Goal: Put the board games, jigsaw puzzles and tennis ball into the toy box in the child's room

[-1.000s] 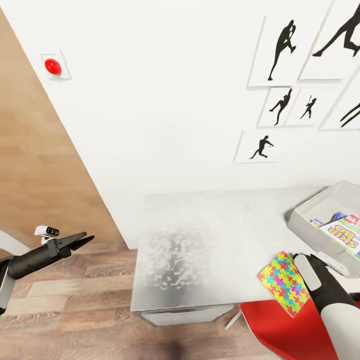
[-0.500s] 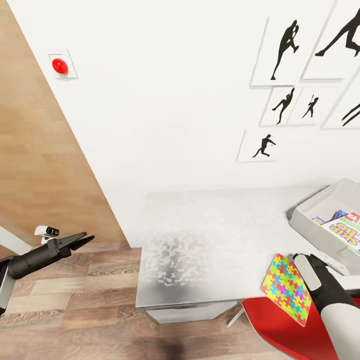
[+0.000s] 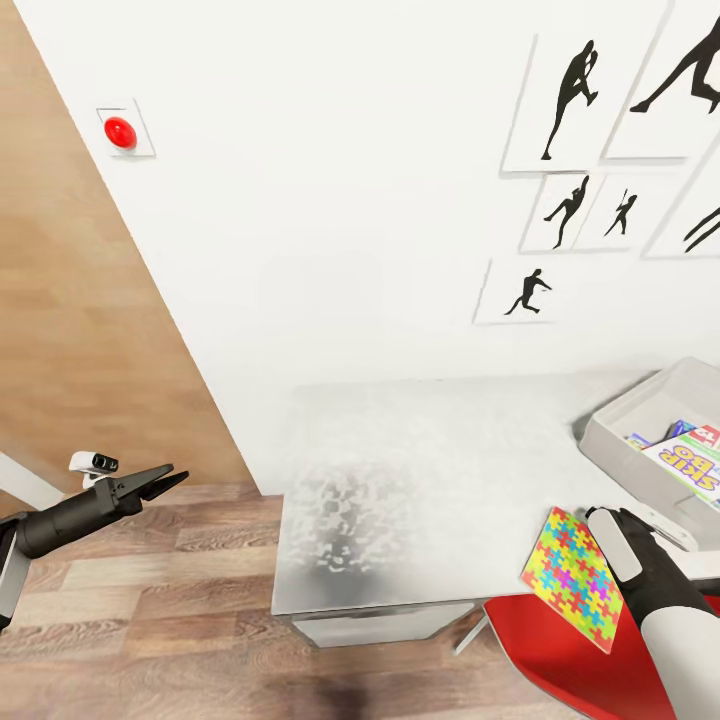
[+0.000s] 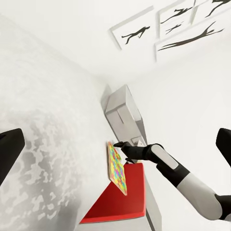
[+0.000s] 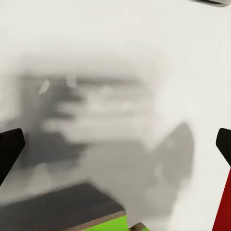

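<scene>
Hovering over the wood floor at far left, the left gripper (image 3: 172,479) carries nothing, its fingers wide apart. Next comes the pale table (image 3: 420,480), bare across the middle. At its near right edge a jigsaw puzzle (image 3: 575,578) stands tilted against the right gripper (image 4: 119,145), partly overhanging a red chair (image 3: 560,655) — whether the fingers actually pinch it, I cannot tell. A loose hold could drop it off the edge. Furthest right, the toy box (image 3: 625,425) holds game boxes; one (image 3: 690,468) reads roughly "SKIP" — uncertain.
</scene>
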Controlling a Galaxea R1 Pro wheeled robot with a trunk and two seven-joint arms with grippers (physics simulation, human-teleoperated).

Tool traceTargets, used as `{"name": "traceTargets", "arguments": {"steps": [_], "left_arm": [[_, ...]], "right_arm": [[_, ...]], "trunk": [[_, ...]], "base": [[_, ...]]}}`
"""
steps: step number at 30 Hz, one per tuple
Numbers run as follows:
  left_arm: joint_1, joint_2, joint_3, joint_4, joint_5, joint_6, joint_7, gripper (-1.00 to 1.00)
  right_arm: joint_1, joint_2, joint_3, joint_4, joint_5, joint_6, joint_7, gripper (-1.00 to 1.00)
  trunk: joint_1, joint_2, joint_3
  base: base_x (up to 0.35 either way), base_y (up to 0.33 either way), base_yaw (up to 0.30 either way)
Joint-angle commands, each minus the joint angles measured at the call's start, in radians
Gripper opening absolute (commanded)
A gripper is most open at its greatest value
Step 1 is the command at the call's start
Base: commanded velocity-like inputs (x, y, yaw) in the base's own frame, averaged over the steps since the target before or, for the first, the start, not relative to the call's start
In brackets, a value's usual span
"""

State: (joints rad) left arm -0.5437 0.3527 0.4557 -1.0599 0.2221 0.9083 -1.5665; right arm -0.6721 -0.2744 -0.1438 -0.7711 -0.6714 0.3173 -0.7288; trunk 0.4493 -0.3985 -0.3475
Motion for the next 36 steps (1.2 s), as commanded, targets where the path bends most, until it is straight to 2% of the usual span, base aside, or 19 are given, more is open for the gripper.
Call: {"name": "traceTargets", "arguments": {"steps": [1,11,31,36], "left_arm": [[-0.001,0.0,0.0,0.0,-0.001,0.011,-0.004,1.0],[0.0,0.0,0.001,0.0,-0.002,0.011,-0.004,1.0],[0.0,0.0,0.001,0.0,-0.001,0.011,-0.004,1.0],[0.001,0.0,0.001,0.0,-0.001,0.011,-0.004,1.0]], "right_arm": [[0.0,0.001,0.001,0.043,-0.026,0.004,-0.003,1.0],[0.0,0.01,0.0,0.031,-0.027,0.003,-0.003,1.0],[0.0,0.012,0.0,0.03,-0.027,0.002,-0.003,1.0],[0.0,0.013,0.001,0.03,-0.028,-0.028,-0.003,1.0]], "trunk": [[0.001,-0.001,-0.001],[0.001,-0.001,0.012],[0.001,-0.001,0.043],[0.001,-0.001,0.051]], "base": [[0.0,0.0,-0.005],[0.0,0.0,-0.058],[0.0,0.0,-0.068],[0.0,0.0,-0.016]]}}
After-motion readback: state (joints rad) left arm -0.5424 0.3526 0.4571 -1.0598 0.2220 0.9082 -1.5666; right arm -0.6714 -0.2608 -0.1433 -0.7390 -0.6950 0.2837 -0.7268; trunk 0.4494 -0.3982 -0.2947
